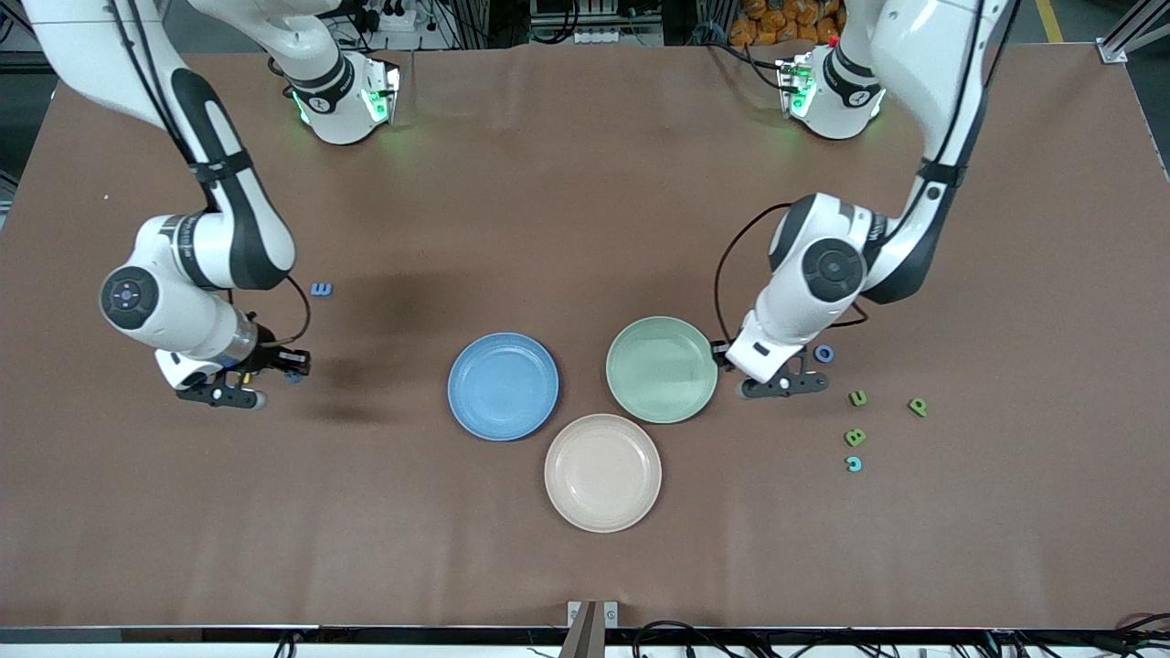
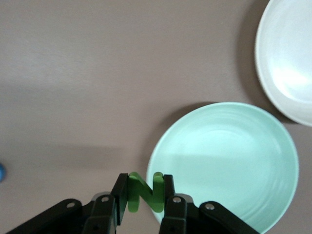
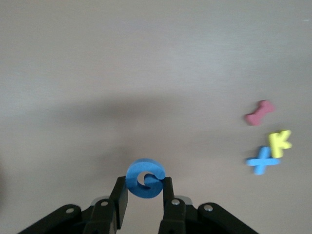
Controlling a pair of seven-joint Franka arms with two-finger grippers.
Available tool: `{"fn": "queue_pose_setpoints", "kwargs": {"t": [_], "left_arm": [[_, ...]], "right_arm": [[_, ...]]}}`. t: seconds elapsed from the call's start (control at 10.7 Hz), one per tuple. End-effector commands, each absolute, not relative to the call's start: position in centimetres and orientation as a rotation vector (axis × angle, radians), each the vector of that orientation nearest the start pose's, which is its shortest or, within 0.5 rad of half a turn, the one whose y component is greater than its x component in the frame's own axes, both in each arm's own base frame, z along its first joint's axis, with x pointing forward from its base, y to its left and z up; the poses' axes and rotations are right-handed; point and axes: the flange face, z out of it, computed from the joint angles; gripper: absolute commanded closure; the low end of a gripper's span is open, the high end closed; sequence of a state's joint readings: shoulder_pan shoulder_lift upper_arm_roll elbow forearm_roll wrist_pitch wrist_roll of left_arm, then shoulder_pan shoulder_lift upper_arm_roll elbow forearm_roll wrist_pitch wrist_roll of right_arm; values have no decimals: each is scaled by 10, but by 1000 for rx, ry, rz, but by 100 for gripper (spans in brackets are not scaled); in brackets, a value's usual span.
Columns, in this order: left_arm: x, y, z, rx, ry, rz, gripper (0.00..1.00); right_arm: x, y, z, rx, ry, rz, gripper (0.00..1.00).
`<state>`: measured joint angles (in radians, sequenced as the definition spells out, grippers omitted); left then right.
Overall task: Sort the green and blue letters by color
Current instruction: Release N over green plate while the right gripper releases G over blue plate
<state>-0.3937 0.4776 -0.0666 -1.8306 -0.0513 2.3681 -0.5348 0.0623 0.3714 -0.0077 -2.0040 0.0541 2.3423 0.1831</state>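
My left gripper (image 1: 784,384) is shut on a green N (image 2: 145,192) and holds it over the rim of the green plate (image 1: 662,369), at the side toward the left arm's end; the plate also shows in the left wrist view (image 2: 229,165). My right gripper (image 1: 274,370) is shut on a blue G (image 3: 145,179) above bare table toward the right arm's end, apart from the blue plate (image 1: 503,386). On the table lie a blue E (image 1: 321,289), a blue O (image 1: 824,353), a green letter (image 1: 857,397), a green P (image 1: 918,407), a green B (image 1: 855,437) and a blue-green C (image 1: 853,464).
A beige plate (image 1: 602,472) stands nearer the front camera than the two coloured plates, and shows in the left wrist view (image 2: 287,63). The right wrist view shows a red piece (image 3: 259,113), a yellow K (image 3: 281,141) and a blue cross-shaped piece (image 3: 262,161) on the table.
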Motion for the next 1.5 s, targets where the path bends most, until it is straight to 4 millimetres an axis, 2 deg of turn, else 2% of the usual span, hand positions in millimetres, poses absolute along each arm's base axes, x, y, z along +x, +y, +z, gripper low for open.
{"fn": "queue_pose_setpoints", "kwargs": {"t": [0.0,0.19,0.38,0.47,0.56,0.66,0.75,0.84,0.94,1.13,1.31,1.41], "left_arm": [[594,-330,265,-3228,-376,-5,100],[593,-344,259,-3220,-472,6,100],[594,-346,255,-3210,-548,4,100],[592,-350,255,-3206,-574,4,100],[591,-352,255,-3205,-581,5,100],[590,-352,254,-3204,-555,0,6],[591,-352,257,-3205,-543,-11,0],[592,-351,259,-3207,-534,-18,0],[596,-345,266,-3212,-529,-33,0],[603,-319,274,-3212,-440,-37,0],[606,-288,274,-3185,-313,-19,0],[613,-268,276,-3184,-295,-2,0]], "right_arm": [[618,99,277,-2952,478,63,100],[627,154,279,-2858,620,81,100],[634,205,281,-2804,778,87,100],[635,237,281,-2780,839,88,100],[633,260,279,-2757,906,94,100],[631,275,276,-2739,961,105,100],[628,287,272,-2726,1002,122,100],[624,297,269,-2693,1043,151,41],[622,305,269,-2669,1046,143,0],[620,306,266,-2685,1027,139,0],[627,285,264,-2720,989,121,0],[632,264,259,-2761,908,127,0]]}}
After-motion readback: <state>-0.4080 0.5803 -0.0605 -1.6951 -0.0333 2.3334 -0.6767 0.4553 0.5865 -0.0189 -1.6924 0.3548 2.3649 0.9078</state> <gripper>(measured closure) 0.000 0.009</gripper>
